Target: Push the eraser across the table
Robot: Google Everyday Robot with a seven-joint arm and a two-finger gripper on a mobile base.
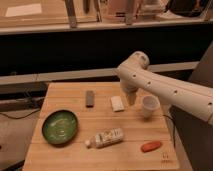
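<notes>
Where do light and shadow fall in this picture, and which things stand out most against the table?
Camera view: warm, even light on the table; a dark band behind it; the eraser reads dark on the pale wood, the white block and cup pale; the gripper, high above the table between block and cup, looks shaded.
</notes>
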